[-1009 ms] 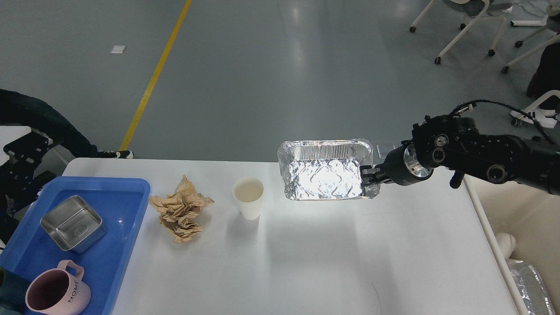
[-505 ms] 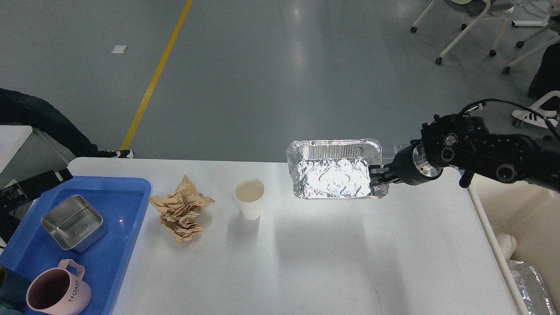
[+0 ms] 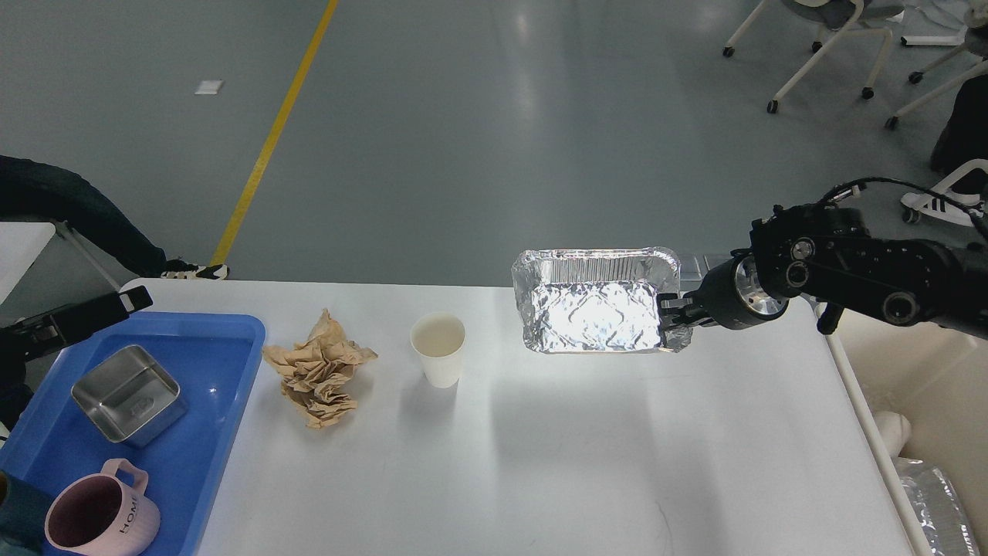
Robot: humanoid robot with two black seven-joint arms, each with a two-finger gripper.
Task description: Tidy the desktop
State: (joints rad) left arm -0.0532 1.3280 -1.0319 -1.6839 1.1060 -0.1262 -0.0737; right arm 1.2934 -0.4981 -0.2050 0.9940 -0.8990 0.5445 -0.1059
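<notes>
Right gripper (image 3: 673, 315) clamped on foil tray's (image 3: 594, 313) right rim, tray empty, held over desktop (image 3: 540, 463) far edge | bin (image 3: 926, 401) lies to its right, right arm nearer | left gripper (image 3: 131, 300) over blue tray (image 3: 224, 363), can't tell state | cup (image 3: 438, 349), crumpled paper (image 3: 318, 371) remain

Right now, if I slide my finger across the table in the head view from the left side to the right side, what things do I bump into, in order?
Blue tray, holding the steel tin with the pink mug nearer → crumpled brown paper → white paper cup → foil pan → right gripper pinching the pan's right rim.
</notes>
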